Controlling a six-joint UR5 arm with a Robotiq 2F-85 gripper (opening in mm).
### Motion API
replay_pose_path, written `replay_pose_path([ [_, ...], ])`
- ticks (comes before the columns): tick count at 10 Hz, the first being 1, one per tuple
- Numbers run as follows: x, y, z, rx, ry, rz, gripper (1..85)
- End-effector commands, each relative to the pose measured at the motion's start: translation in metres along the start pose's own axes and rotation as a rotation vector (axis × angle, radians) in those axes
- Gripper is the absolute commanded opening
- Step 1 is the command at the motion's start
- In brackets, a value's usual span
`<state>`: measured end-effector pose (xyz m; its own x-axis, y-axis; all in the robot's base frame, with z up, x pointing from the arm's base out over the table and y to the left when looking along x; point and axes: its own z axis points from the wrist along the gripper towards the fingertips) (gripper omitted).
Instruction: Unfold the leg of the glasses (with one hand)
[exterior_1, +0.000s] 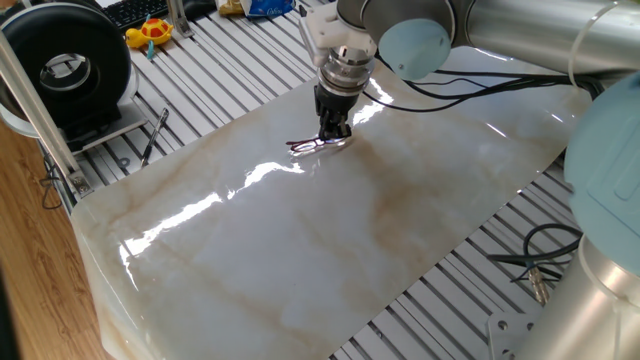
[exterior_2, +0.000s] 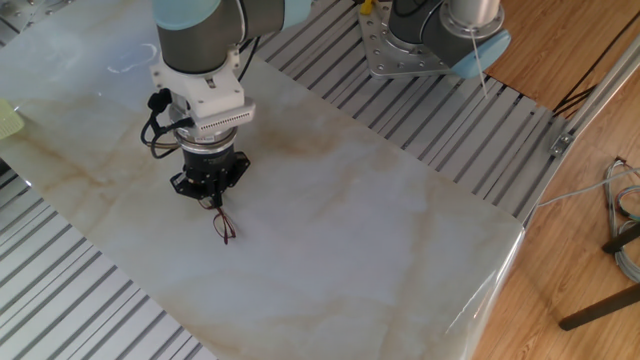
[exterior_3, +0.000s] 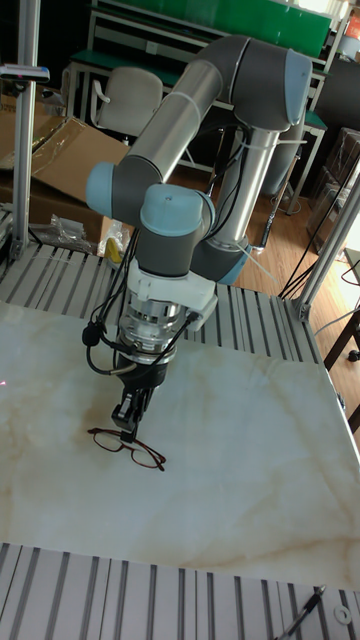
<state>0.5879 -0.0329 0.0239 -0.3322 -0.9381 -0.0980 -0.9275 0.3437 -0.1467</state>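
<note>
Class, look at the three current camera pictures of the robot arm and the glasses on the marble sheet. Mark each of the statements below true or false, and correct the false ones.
1. The glasses lie on the marble sheet. True.
2. The gripper points straight down at the glasses. True.
3. The gripper hangs high above the sheet, far from the glasses. False: its fingertips are down at one end of the frame.
4. A yellow toy sits on the marble sheet. False: it is off the sheet, on the slatted table beyond it.
5. A black pen-like tool lies on the slats beside the sheet. True.
</note>
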Motion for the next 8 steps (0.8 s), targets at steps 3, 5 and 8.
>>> replay_pose_path([
  [3, 0.0017, -0.0018, -0.0017, -0.001, -0.004, 0.012, 2.3],
  [5, 0.0023, -0.0008, -0.0020, -0.005, -0.003, 0.016, 6.7],
  [8, 0.0029, -0.0006, -0.0034, -0.010, -0.006, 0.015, 10.3],
])
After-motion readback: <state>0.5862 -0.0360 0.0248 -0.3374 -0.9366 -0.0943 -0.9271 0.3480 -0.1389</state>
